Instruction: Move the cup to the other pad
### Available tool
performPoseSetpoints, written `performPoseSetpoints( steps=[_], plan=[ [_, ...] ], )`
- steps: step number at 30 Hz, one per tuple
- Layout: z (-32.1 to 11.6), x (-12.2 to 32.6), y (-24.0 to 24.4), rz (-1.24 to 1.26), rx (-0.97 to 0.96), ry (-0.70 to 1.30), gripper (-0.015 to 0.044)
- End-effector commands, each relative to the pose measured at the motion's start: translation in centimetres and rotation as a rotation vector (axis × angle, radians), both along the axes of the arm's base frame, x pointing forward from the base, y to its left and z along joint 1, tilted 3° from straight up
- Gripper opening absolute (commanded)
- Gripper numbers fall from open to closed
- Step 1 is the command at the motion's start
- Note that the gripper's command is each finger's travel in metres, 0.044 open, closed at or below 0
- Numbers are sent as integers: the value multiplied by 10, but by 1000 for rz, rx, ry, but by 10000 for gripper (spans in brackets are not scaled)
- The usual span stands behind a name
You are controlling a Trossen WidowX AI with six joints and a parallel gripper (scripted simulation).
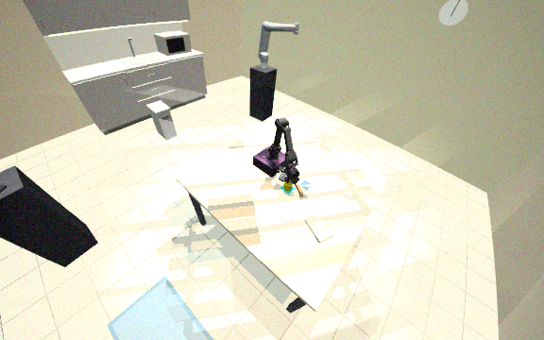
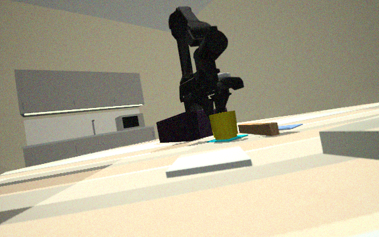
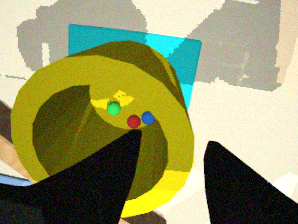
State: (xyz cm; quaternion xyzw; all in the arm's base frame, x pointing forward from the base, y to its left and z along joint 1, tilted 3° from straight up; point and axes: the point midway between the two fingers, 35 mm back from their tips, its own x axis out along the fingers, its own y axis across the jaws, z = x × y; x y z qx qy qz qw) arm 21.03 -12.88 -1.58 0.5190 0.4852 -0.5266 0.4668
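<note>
The yellow cup point(image 1: 288, 187) point(image 2: 224, 126) point(image 3: 60, 72) stands upright on the cyan pad point(image 2: 243, 136) point(image 3: 82, 37). Inside it lie a green marble point(image 3: 114, 108), a red marble point(image 3: 133, 121) and a blue marble point(image 3: 148, 118). My gripper point(image 2: 221, 110) point(image 3: 173, 144) is open at the cup's rim. In the wrist view one finger is over the cup's mouth and the other is outside the wall, with a gap between fingers and wall. The fingertips are hidden in the top view. The blue pad point(image 1: 305, 185) point(image 2: 291, 126) point(image 3: 12, 180) bears nothing.
A brown block point(image 1: 299, 190) point(image 2: 258, 128) point(image 3: 10, 152) lies between the two pads. A purple box point(image 1: 266, 162) point(image 2: 179, 128) is at the arm's base. A pale flat slab point(image 2: 209, 162) and a grey block point(image 2: 360, 145) lie nearer the exterior camera.
</note>
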Motion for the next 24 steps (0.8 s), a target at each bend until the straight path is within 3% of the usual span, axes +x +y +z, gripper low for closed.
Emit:
performPoseSetpoints(
  steps=[1,24],
  plan=[
    [10,3,-2,0,-7,-9,146],
    [40,-1,2,2,-5,-2,146]
  ],
)
